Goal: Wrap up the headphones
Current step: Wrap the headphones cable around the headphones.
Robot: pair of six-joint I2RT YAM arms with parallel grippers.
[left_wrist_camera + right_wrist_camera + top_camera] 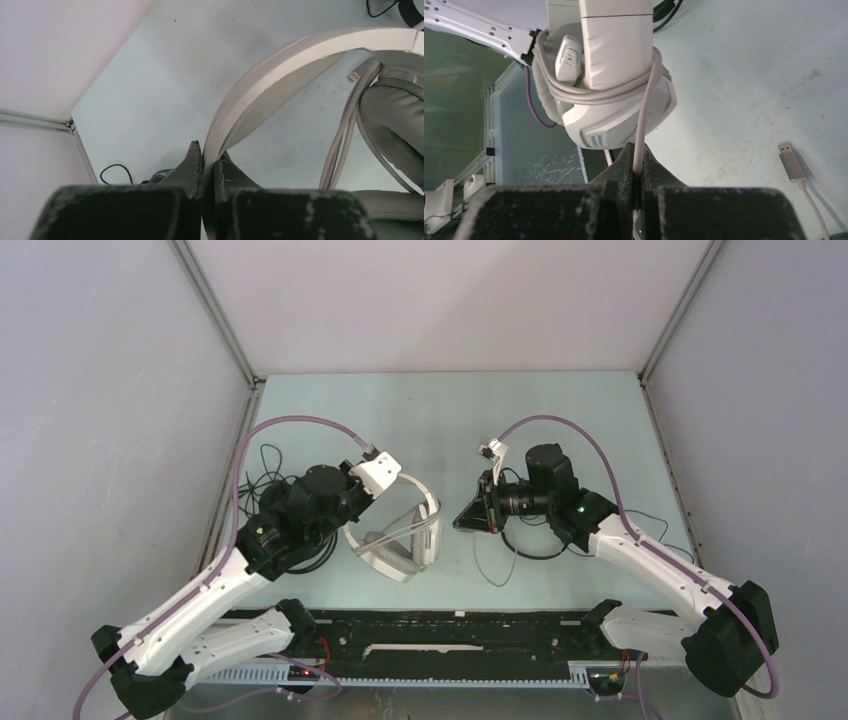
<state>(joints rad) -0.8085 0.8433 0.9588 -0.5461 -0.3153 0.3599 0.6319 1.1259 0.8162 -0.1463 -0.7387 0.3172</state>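
- While both arms reach over it, the pale table carries only the two black sets; the white-grey headphones hang above it from the left gripper.
- Largely hidden under the left arm lie black headphones, with loose black cord beside them; a second black set lies under the right arm.
- The left gripper is clenched on the white headband.
- The right gripper pinches the grey cable, which is wound round one earcup; small marks on its shell cannot be read.
- One USB plug lies on the table, apart from the earcup.
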